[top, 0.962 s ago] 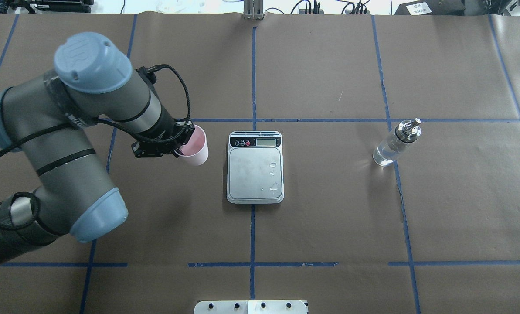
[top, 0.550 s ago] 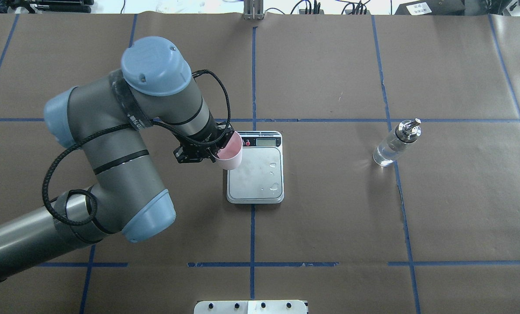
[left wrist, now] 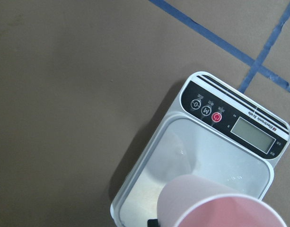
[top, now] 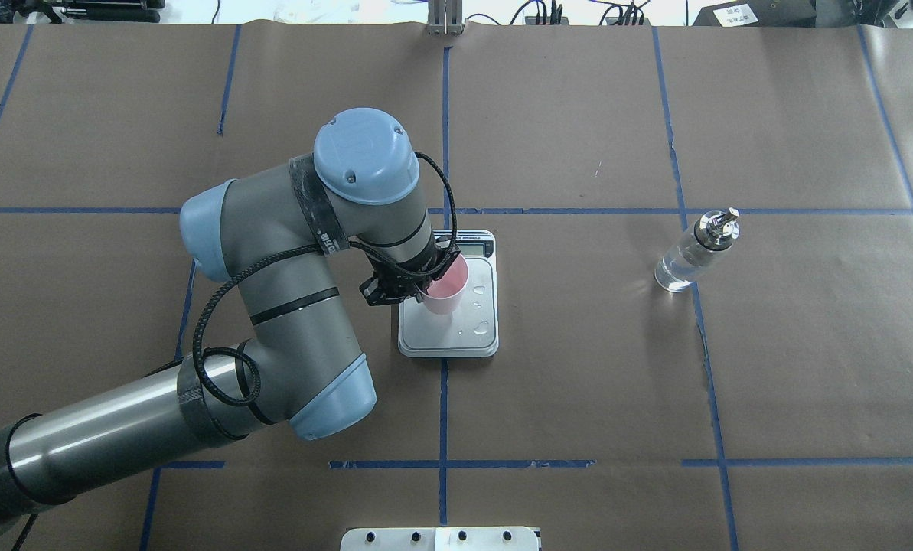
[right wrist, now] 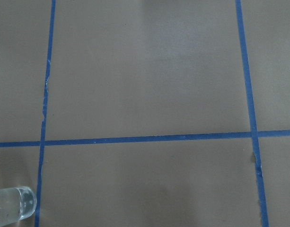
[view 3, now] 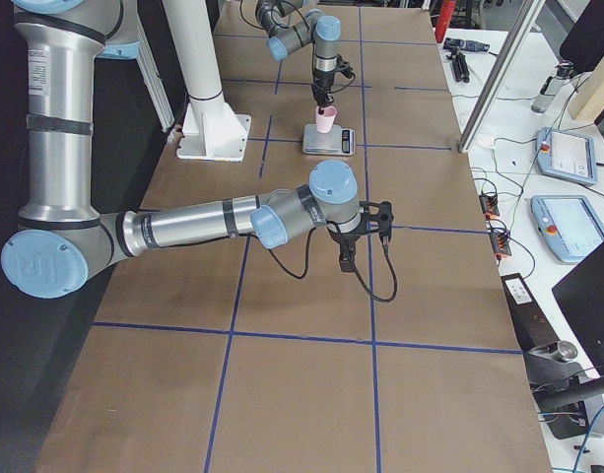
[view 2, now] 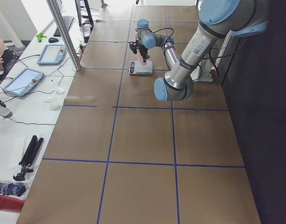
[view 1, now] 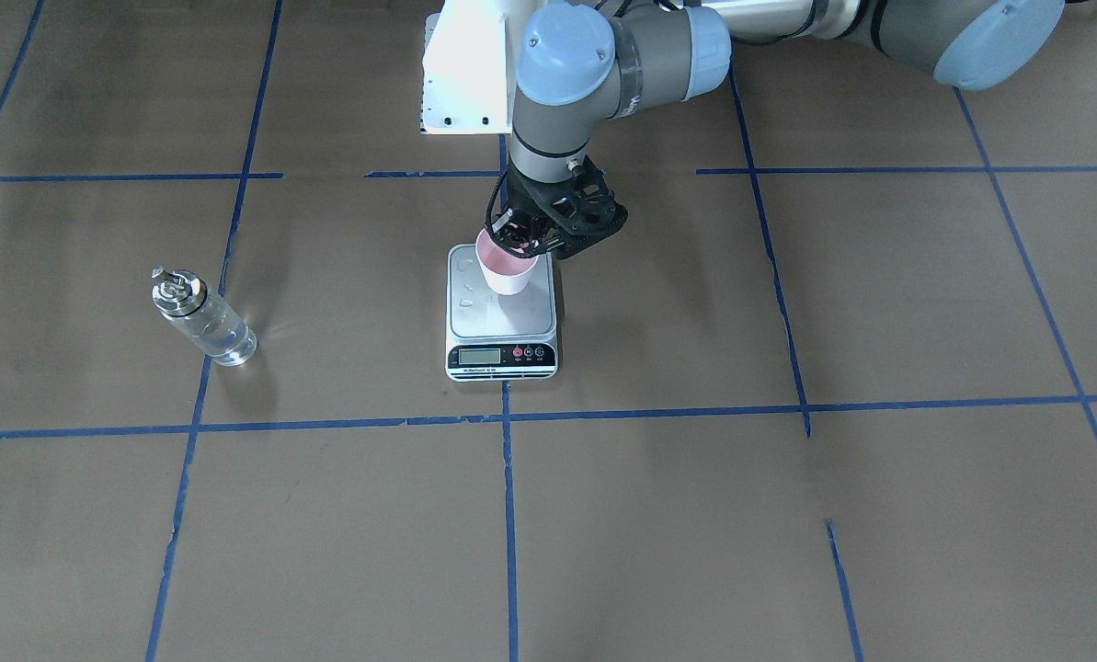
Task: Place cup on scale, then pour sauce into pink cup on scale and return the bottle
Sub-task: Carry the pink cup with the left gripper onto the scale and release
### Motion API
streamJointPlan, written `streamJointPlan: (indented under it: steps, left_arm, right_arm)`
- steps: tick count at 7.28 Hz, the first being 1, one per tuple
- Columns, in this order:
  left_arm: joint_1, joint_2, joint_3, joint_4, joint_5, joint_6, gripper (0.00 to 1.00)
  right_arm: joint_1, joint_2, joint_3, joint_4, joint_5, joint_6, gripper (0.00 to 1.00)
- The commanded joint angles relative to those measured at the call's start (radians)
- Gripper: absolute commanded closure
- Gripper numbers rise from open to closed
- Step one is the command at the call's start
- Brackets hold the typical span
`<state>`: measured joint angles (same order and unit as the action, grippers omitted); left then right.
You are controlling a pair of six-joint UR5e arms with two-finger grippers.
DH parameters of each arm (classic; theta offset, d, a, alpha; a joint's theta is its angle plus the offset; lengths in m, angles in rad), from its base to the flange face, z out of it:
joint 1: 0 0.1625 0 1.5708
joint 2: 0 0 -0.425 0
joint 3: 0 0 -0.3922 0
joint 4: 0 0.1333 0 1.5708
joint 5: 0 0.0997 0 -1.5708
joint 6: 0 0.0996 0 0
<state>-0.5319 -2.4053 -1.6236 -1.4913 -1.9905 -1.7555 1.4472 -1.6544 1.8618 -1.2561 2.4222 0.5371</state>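
My left gripper (top: pixel 430 285) is shut on the near-left rim of the pink cup (top: pixel 448 291), which stands upright over the scale's silver platform (top: pixel 456 340). Whether the cup's base touches the platform I cannot tell. In the left wrist view the cup (left wrist: pixel 220 208) fills the bottom edge above the scale (left wrist: pixel 230 151), whose display faces away from me. The glass bottle (top: pixel 686 260) with clear sauce (top: pixel 672 274) stands far right on the table, spout up. My right gripper (view 3: pixel 366 235) hovers over bare table, seen only in the right side view; it is wide open.
Water drops (top: pixel 483 329) lie on the platform's right side. The white robot base plate (top: pixel 441 538) sits at the near table edge. Blue tape lines cross the brown paper. Tablets (view 3: pixel 563 153), cables and a metal post (view 2: pixel 63 32) stand beyond the far edge.
My left arm has carried the cup rightward, from left of the scale to over its platform. The bottle has stayed in place.
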Motion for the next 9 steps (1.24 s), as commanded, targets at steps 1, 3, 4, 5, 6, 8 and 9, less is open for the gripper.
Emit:
streamJointPlan:
  steps: [1,3,4,5,6,8,9]
  left_arm:
    - [0.009,-0.014,0.039,-0.027,0.003,-0.006,1.00]
    - [0.009,-0.012,0.044,-0.040,0.003,-0.006,1.00]
    - [0.009,-0.011,0.045,-0.038,0.003,0.005,0.82]
    - [0.009,-0.008,0.047,-0.038,0.003,0.005,0.63]
    - [0.009,-0.008,0.045,-0.038,0.003,0.007,0.42]
    - [0.007,-0.002,0.003,-0.030,0.009,0.036,0.00]
    - [0.003,0.021,-0.055,-0.003,0.006,0.097,0.00]
  right_arm:
    - [-0.005,0.005,0.008,0.001,-0.006,0.020,0.00]
    - [-0.005,0.007,0.016,0.001,-0.002,0.020,0.00]
    - [-0.005,0.007,0.020,0.003,-0.002,0.020,0.00]
    - [-0.005,0.007,0.023,0.003,-0.002,0.020,0.00]
    - [-0.005,0.007,0.029,0.003,-0.002,0.020,0.00]
    - [-0.007,0.005,0.052,0.000,-0.002,0.020,0.00]
    - [-0.014,0.004,0.077,-0.002,-0.002,0.024,0.00]
